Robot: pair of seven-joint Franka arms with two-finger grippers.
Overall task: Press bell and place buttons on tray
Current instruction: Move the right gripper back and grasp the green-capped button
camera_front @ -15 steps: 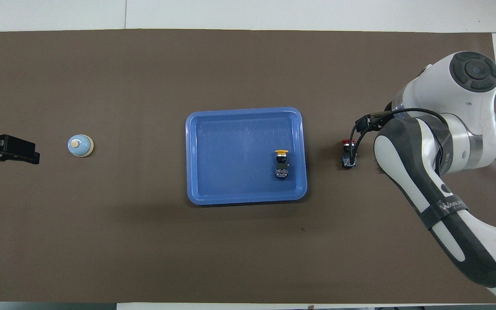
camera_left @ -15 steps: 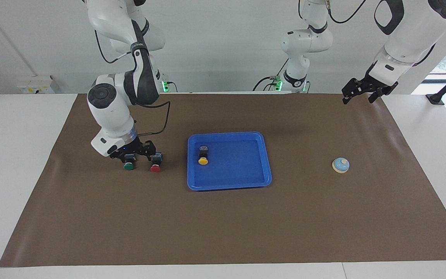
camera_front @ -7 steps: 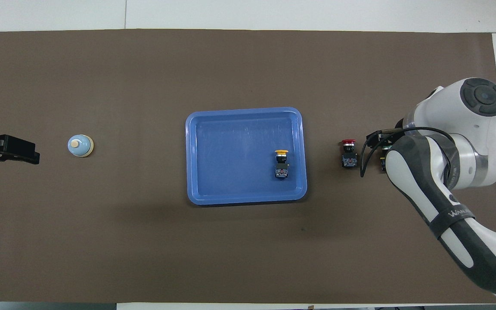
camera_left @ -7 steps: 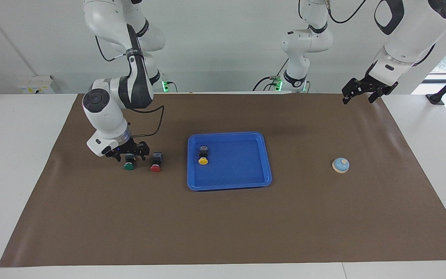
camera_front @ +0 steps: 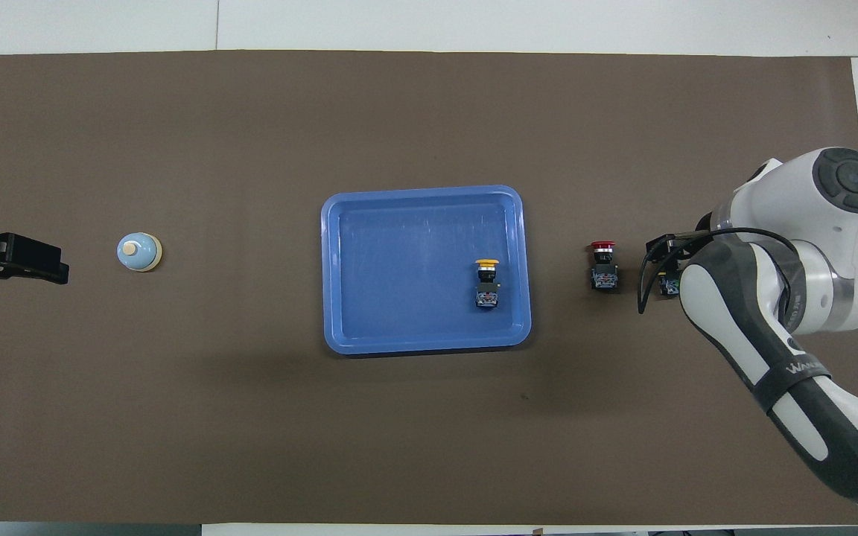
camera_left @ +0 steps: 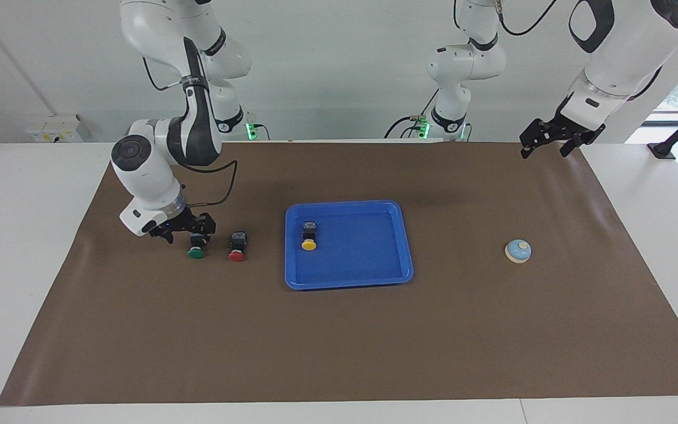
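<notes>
The blue tray (camera_left: 348,244) lies in the middle of the brown mat (camera_left: 339,330), and the yellow button (camera_left: 309,235) lies inside it, near the rim toward the right arm's end. The red button (camera_left: 237,246) lies on the mat just beside the tray on that same end, and the green button (camera_left: 196,247) lies beside the red one, farther from the tray. The facing view shows the green button with its cap, and the right gripper (camera_left: 183,232) in the air above its black body; in the overhead view the right arm (camera_front: 771,298) covers this button almost fully. The jaws are wide open. The bell (camera_left: 518,251) stands alone toward the left arm's end, well apart from the tray. The left gripper (camera_left: 549,140) waits in the air over the mat's end edge, its jaws spread and holding nothing.
</notes>
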